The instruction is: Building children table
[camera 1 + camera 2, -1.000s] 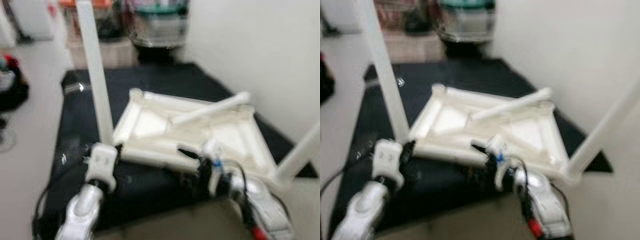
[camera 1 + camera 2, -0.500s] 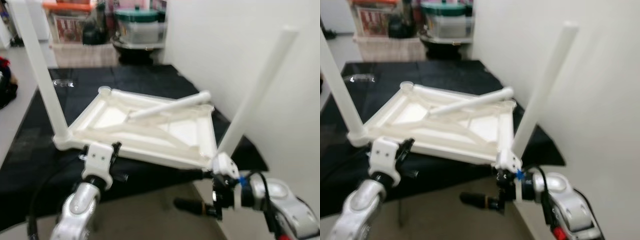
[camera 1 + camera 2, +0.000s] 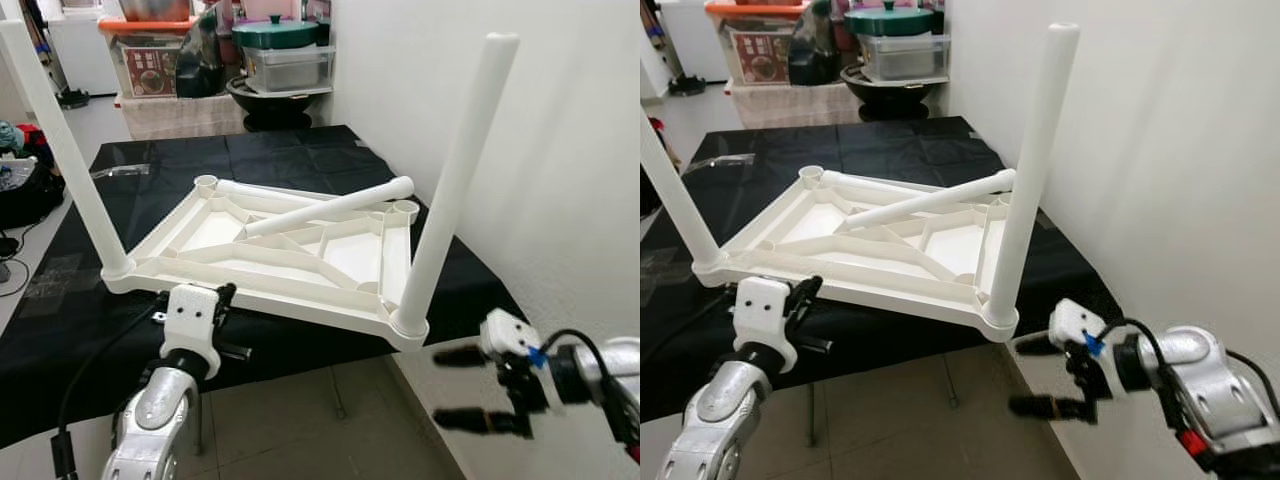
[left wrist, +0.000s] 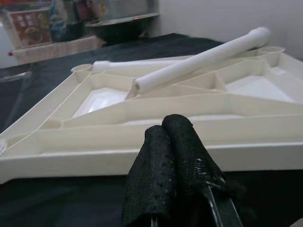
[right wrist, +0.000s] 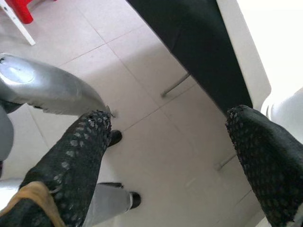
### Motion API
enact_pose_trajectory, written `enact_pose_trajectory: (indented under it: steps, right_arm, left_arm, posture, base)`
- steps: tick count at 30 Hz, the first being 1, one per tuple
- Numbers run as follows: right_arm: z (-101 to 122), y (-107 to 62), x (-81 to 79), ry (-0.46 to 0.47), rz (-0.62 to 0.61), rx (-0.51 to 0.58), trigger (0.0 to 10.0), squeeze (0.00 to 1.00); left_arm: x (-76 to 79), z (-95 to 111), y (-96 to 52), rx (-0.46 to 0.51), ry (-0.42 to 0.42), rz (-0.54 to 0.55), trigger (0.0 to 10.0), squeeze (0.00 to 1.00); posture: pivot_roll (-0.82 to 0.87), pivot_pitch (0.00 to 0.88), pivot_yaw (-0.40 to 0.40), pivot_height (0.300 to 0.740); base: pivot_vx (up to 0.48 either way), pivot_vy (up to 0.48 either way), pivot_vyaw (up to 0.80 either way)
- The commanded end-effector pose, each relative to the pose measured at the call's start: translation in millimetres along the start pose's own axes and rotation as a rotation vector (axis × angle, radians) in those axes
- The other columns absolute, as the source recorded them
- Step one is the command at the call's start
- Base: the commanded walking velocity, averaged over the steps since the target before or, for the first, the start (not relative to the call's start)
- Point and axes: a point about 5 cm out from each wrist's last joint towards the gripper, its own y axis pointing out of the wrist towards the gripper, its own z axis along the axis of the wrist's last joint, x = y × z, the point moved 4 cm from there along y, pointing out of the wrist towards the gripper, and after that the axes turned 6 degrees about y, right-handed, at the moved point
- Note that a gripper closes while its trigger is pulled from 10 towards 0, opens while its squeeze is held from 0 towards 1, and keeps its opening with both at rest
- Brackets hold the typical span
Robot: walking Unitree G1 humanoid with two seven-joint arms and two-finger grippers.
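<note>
Upturned white table (image 3: 300,260), two legs upright, two loose

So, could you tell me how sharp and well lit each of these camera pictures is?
Left and right eye views: evenly lit and mostly sharp, with only the right gripper slightly smeared. Left wrist view: the left gripper fingers look soft up close, while the table top stays clear. Right wrist view: bright, the floor a little hazy.

We can't see the top of the left table leg (image 3: 62,150) in the right eye view, it runs off the left edge. The right gripper (image 3: 470,388) is a bit motion-blurred, and the boxes (image 3: 150,55) at the back are too small to read.
</note>
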Motion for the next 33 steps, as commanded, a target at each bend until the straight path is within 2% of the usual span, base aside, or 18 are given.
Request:
enact_pose_trajectory:
  steps: [1, 2, 3, 4, 6, 7, 9, 10, 11, 12, 14, 16, 17, 18, 22, 29, 31, 33]
  right_arm:
    - [19, 20.3, 1.9, -0.081, -0.031, 0.07, 10.0, 0.0]
    - [19, 20.3, 1.9, -0.081, -0.031, 0.07, 10.0, 0.0]
    - [36, 39.1, 0.0, -0.139, -0.049, 0.145, 10.0, 0.0]
    - [36, 39.1, 0.0, -0.139, -0.049, 0.145, 10.0, 0.0]
    - [65, 70.2, -8.1, -0.188, -0.058, 0.256, 10.0, 0.0]
    - [73, 80.2, -12.5, -0.201, -0.05, 0.285, 10.0, 0.0]
    - [73, 80.2, -12.5, -0.201, -0.05, 0.285, 10.0, 0.0]
    - [80, 92.9, -16.8, -0.198, -0.042, 0.303, 10.0, 0.0]
    - [80, 92.9, -16.8, -0.198, -0.042, 0.303, 10.0, 0.0]
    - [87, 111.0, -21.9, -0.195, -0.037, 0.311, 10.0, 0.0]
    - [87, 111.0, -21.9, -0.195, -0.037, 0.311, 10.0, 0.0]
    - [100, 143.6, -28.7, -0.147, -0.04, 0.337, 10.0, 0.0]
    - [100, 143.6, -28.7, -0.147, -0.04, 0.337, 10.0, 0.0]
    - [107, 151.4, -27.3, -0.097, -0.056, 0.375, 10.0, 0.0]
    - [110, 147.3, -9.1, 0.027, -0.181, 0.453, 10.0, 0.0]
    - [97, 136.5, 2.0, 0.08, -0.279, 0.456, 10.0, 0.0]
    - [85, 127.8, 12.4, 0.118, -0.367, 0.451, 10.0, 0.0]
    - [83, 125.1, 15.8, 0.122, -0.399, 0.449, 10.0, 0.0]
  left_arm:
    - [-6.0, -8, -2.0, -0.046, -0.009, 0.032, 10.0, 0.0]
    - [-6.0, -8, -2.0, -0.046, -0.009, 0.032, 10.0, 0.0]
    - [-10.0, -13, -3.3, -0.077, -0.029, 0.067, 10.0, 0.0]
    - [-10.0, -13, -3.3, -0.077, -0.029, 0.067, 10.0, 0.0]
    - [-17.2, -22, -7.4, -0.136, -0.119, 0.149, 10.0, 0.0]
    - [-19.2, -25, -9.6, -0.159, -0.161, 0.181, 10.0, 0.0]
    - [-19.2, -25, -9.6, -0.159, -0.161, 0.181, 10.0, 0.0]
    - [-20.1, -27, -12.2, -0.173, -0.188, 0.2, 10.0, 0.0]
    - [-20.1, -27, -12.2, -0.173, -0.188, 0.2, 10.0, 0.0]
    - [-18.4, -31, -15.8, -0.188, -0.192, 0.208, 10.0, 0.0]
    - [-18.4, -31, -15.8, -0.188, -0.192, 0.208, 10.0, 0.0]
    - [-14.1, -30, -19.7, -0.177, -0.141, 0.196, 10.0, 0.0]
    - [-14.1, -30, -19.7, -0.177, -0.141, 0.196, 10.0, 0.0]
    - [-13.0, -27, -19.7, -0.159, -0.115, 0.188, 10.0, 0.0]
    - [-9.2, -22, -18.1, -0.146, -0.066, 0.166, 10.0, 0.0]
    - [-6.5, -21, -15.2, -0.147, -0.041, 0.147, 10.0, 0.0]
    - [-6.1, -14, -11.1, -0.116, -0.008, 0.13, 10.0, 0.0]
    - [-5.5, -11, -8.9, -0.101, 0.014, 0.12, 10.0, 0.0]
  posture:
    - [-0.05, 0.0, -0.058, 0.74]
    - [-0.05, 0.0, -0.058, 0.74]
    - [-0.05, 0.0, -0.057, 0.74]
    - [-0.05, 0.0, -0.057, 0.74]
    - [-0.04, 0.0, -0.057, 0.74]
    - [-0.04, 0.0, -0.057, 0.74]
    - [-0.04, 0.0, -0.057, 0.74]
    - [-0.04, 0.0, -0.06, 0.74]
    - [-0.04, 0.0, -0.06, 0.74]
    - [-0.03, 0.0, -0.068, 0.74]
    - [-0.03, 0.0, -0.068, 0.74]
    - [-0.01, 0.0, -0.084, 0.74]
    - [-0.01, 0.0, -0.084, 0.74]
    - [-0.01, 0.0, -0.084, 0.74]
    - [-0.01, 0.0, -0.085, 0.74]
    - [-0.02, 0.0, -0.071, 0.74]
    - [-0.03, 0.0, -0.058, 0.74]
    - [-0.04, 0.0, -0.054, 0.74]
  base:
    - [0.0, 0.0, 0.0]
    - [0.0, 0.0, 0.0]
    - [0.0, 0.0, 0.0]
    - [0.0, 0.0, 0.0]
    - [0.0, 0.0, 0.0]
    - [0.0, 0.0, 0.0]
    - [0.0, 0.0, 0.0]
    - [0.0, 0.0, 0.0]
    - [0.0, 0.0, 0.0]
    - [0.0, 0.0, 0.0]
    - [0.0, 0.0, 0.0]
    - [0.0, 0.0, 0.0]
    - [0.0, 0.0, 0.0]
    - [0.0, 0.0, 0.0]
    - [0.0, 0.36, 0.0]
    - [0.0, 0.48, 0.0]
    - [0.0, 0.24, 0.0]
    - [0.0, 0.0, 0.0]
